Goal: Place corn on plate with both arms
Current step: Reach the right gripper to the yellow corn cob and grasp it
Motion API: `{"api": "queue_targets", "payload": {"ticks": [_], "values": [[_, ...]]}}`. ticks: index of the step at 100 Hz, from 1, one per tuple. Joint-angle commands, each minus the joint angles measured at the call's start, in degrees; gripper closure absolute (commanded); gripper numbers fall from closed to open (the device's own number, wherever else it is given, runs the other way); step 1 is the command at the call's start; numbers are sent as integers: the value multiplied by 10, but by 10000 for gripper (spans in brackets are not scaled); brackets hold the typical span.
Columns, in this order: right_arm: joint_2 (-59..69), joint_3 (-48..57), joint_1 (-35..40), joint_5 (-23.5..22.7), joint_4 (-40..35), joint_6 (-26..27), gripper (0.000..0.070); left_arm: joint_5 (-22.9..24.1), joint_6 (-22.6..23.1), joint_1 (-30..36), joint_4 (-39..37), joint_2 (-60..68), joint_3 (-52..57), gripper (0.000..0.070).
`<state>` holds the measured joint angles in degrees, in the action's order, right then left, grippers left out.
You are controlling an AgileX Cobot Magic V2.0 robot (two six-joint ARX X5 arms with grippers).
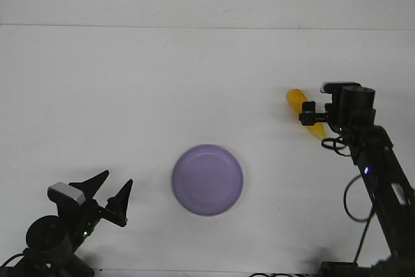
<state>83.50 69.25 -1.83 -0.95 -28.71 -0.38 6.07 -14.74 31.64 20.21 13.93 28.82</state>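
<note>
The corn (297, 100) lies on the white table at the right, slanting from its orange end at the back toward the front right. My right gripper (310, 115) is over the corn's middle and hides that part; whether its fingers are pressing the corn I cannot tell. The lavender plate (207, 180) sits in the middle near the front, with nothing on it, well left of the corn. My left gripper (117, 178) hovers at the front left, left of the plate, its two pointed fingers spread apart with nothing between them.
The white table (130, 82) ends at a back edge against a pale wall. Cables hang along the right arm (382, 180). The left arm's base (48, 238) stands at the front left corner.
</note>
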Motion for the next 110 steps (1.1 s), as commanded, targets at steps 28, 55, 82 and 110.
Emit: {"api": "queue_targets", "payload": {"ticks": [28, 55, 82, 110], "values": [[236, 165, 12, -6, -63, -62, 106, 4, -3, 2, -6, 2, 3, 238], [290, 169, 15, 10, -36, -76, 107, 17, -3, 2, -6, 2, 3, 238], [306, 169, 15, 25, -19, -76, 170, 19, -3, 2, -5, 2, 3, 237], [305, 169, 16, 24, -30, -76, 386, 20, -3, 2, -5, 2, 3, 237]]}}
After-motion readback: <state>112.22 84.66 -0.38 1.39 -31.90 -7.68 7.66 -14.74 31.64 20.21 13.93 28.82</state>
